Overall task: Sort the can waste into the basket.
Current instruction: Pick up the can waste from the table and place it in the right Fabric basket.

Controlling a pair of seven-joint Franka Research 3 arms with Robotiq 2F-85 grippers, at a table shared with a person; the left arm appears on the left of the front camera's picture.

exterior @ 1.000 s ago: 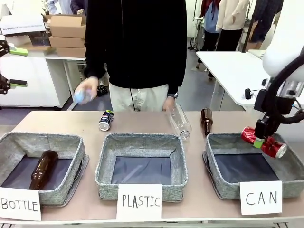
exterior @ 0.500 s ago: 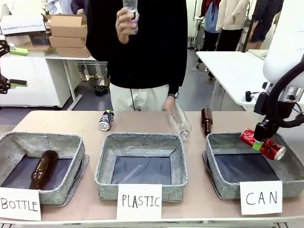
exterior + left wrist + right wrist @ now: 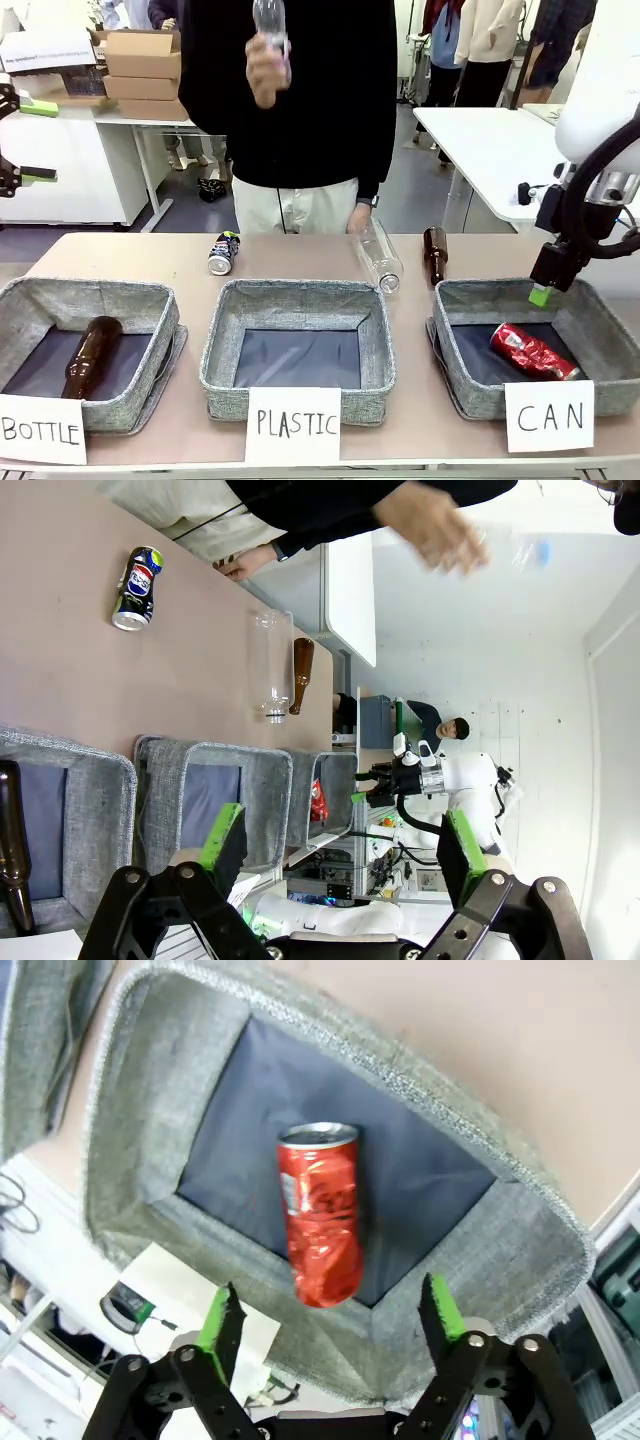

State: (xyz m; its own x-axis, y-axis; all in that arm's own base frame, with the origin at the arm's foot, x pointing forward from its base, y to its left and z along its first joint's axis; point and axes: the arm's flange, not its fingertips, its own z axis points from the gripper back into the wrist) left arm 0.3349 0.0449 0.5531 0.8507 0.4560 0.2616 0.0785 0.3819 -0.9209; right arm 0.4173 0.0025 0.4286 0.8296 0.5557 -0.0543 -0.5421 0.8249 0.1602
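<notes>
Our right gripper point(image 3: 330, 1305) hangs spread over the CAN basket point(image 3: 456, 386), one red can point(image 3: 530, 352) inside; one black Pepsi can point(image 3: 222, 253) lies well left.

One can point(image 3: 532, 352) inside the right-hand basket point(image 3: 490, 300), the other can point(image 3: 222, 254) behind the middle basket point(image 3: 300, 300).

Front across table point(image 3: 130, 260); right wrist above basket point(image 3: 400, 1078).

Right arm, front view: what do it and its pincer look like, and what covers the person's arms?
The right arm is a smooth, rounded white shell with black cables looping beside a black two-finger right pincer tipped with bright green pads. The person wears long black sleeves and a wristwatch.
</notes>
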